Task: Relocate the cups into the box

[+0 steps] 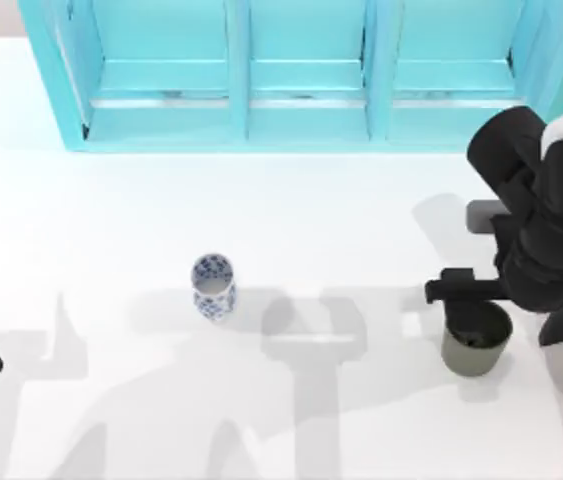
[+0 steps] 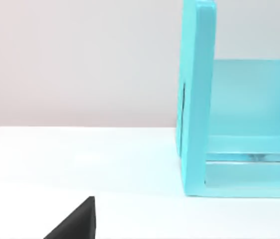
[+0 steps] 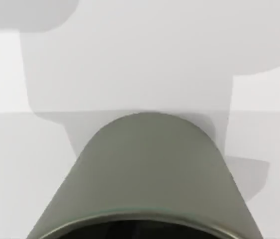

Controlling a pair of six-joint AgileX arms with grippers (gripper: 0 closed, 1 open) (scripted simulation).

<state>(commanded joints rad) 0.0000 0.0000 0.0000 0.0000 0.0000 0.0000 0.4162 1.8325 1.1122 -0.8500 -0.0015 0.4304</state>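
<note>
Right gripper point(image 1: 473, 300) sits over the olive-grey cup point(image 1: 475, 345) at table's right; grip state cannot be told. Centre on the rim before closing. Left arm parked at the left edge.

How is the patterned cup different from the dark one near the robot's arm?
The white cup with blue flowers is slimmer, while the olive-grey cup is wider and plain. The flowered one stands alone near the middle of the table; the olive-grey one stands toward the table's right side, right beneath the right hand. Both stand upright on the table, have no handle, and are not yet in any box.
</note>
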